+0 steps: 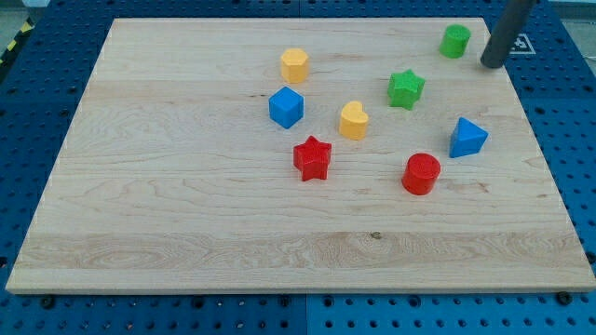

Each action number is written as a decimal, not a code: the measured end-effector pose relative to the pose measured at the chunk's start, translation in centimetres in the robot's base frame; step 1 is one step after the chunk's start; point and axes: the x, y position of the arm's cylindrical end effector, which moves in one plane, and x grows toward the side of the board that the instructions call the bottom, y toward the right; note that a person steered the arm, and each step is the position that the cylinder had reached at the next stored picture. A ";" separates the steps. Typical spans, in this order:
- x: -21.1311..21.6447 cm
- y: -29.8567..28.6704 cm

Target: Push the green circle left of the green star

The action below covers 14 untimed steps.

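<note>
- Eight plastic blocks on the wooden board (186, 223): two green, two yellow, two blue, two red.
- Green circle (455, 41) lies far right of green star (406, 89); nothing lies between them.
- My tip (491, 64), a bare rod with no jaws, rests just right of the circle.

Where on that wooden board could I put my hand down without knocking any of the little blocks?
The view's left side of the board is bare, up to the blue cube and red star. The strip along the view's bottom, below the red cylinder, is bare too. It is crowded upper right, around the green star, green circle and my tip.
</note>
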 end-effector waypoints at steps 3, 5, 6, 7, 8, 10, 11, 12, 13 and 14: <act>-3.3 -3.6; -1.9 -6.3; -0.5 -5.4; -0.5 -5.5; -0.2 -7.2; 1.0 -11.0; 1.1 -12.7; 1.1 -15.1; 1.1 -17.0; 1.1 -17.1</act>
